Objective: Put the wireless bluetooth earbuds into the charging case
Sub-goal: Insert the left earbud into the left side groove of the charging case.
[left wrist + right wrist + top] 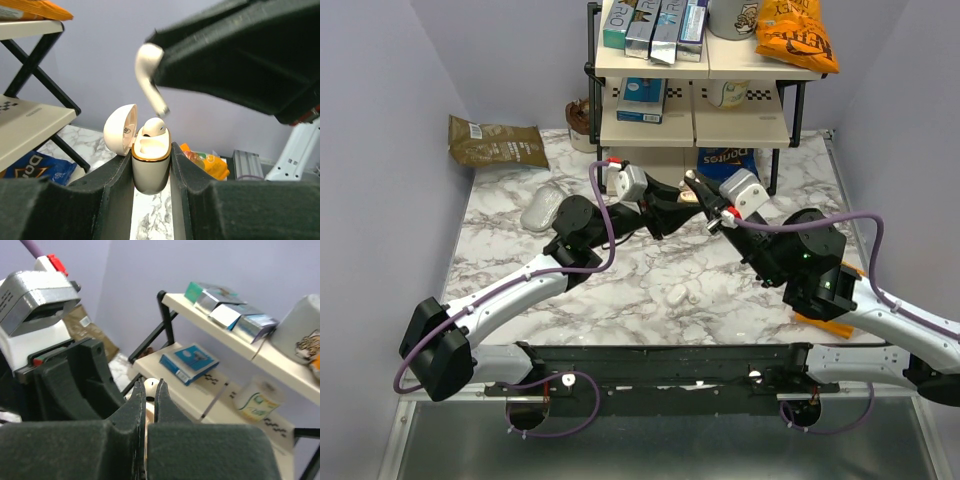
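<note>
From above you see the marbled surface [620,290], the shelf rack [740,125], and the left arm [520,285] and right arm [880,305] meeting raised in front of it; the small parts are lost there. Your left wrist view supplies them. The left jaws are clamped on the white charging case [150,167], upright, lid [120,131] swung open, one earbud [154,126] seated inside. The right jaws pinch the second earbud [148,75] just above the case, stem downward. The right wrist view shows only its rounded head.
</note>
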